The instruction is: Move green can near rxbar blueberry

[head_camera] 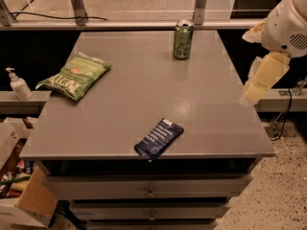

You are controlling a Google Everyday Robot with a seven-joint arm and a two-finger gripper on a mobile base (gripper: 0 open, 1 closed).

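Jaws right of table [144, 104]; can [183, 39] upright.

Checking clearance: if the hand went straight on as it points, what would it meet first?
The hand, right of the table, points down-left. It would likely meet the table's bare right edge first, not the green can. Depth is unclear.

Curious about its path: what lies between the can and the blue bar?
Camera view: only bare tabletop between green can and rxbar blueberry; gripper hangs beyond the right edge.

text: none readable, perhaps white lines on rxbar blueberry [159, 137] | tool [263, 78]: right edge
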